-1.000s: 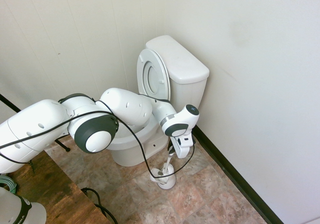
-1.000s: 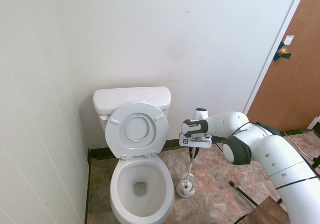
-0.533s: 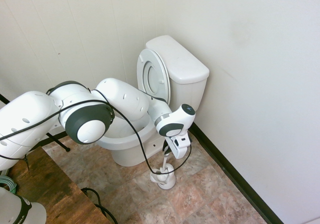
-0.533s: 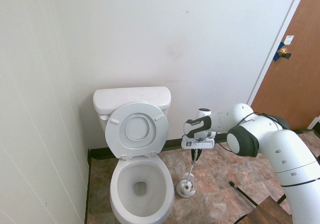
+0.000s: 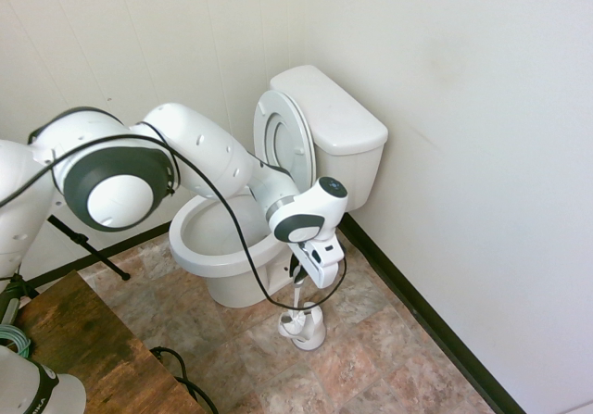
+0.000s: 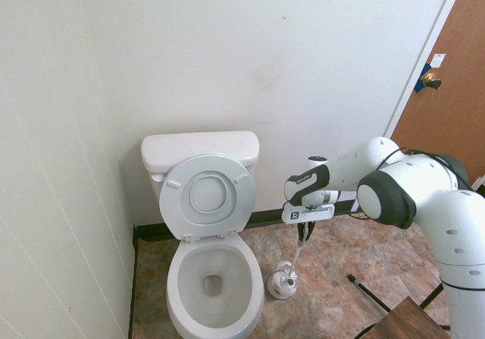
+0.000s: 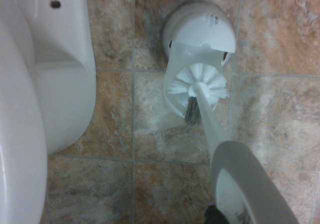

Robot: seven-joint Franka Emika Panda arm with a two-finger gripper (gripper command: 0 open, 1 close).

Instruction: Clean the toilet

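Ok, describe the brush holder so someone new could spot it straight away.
Find the toilet against the back wall. On the tiled floor beside its bowl, on the door's side, stands the brush holder: a small white cup, the only low thing there, with a thin-handled brush rising from it.

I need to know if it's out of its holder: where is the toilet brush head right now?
The brush head sits at the holder's mouth, on the floor beside the toilet, its handle gripped by the gripper.

Two high wide views from opposite sides, both on the toilet [image 5: 306,145]; wrist close above floor.
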